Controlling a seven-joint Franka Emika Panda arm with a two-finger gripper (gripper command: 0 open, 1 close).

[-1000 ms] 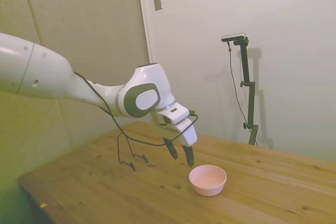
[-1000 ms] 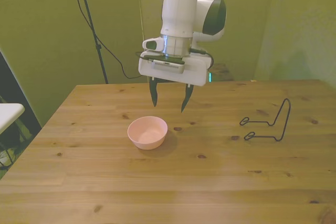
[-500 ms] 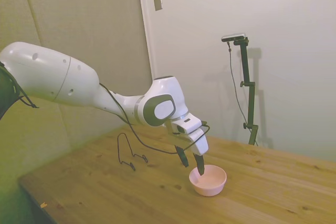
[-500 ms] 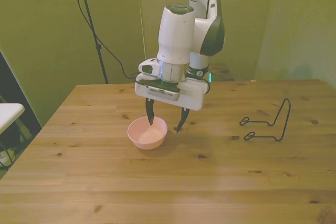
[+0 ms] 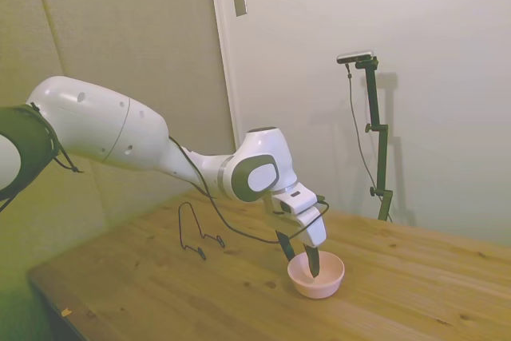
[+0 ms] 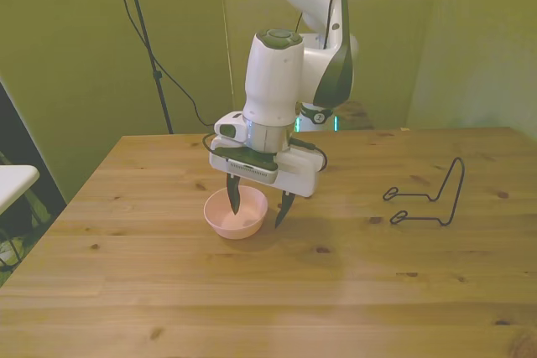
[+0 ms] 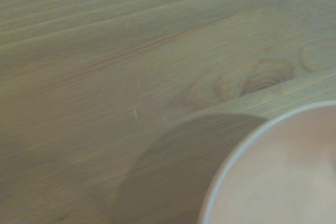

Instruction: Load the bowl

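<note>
A white Franka arm lowers its gripper [image 6: 257, 204] over the pale pink bowl [image 6: 236, 216] on the wooden table [image 6: 268, 291], fingers spread wide, one dark fingertip inside the bowl and the other outside its rim at about three o'clock in the front view. The bowl stands upright. A black wire rack [image 6: 430, 197] stands well apart at the bowl's three o'clock.

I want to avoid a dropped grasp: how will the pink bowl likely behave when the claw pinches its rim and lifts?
The bowl looks thin and smooth, so probably light and stiff but somewhat slippery. Its narrow base suggests it may tip or skid if nudged. The open claw straddles one wall, one finger inside, so a rim pinch may let it tilt.
</note>
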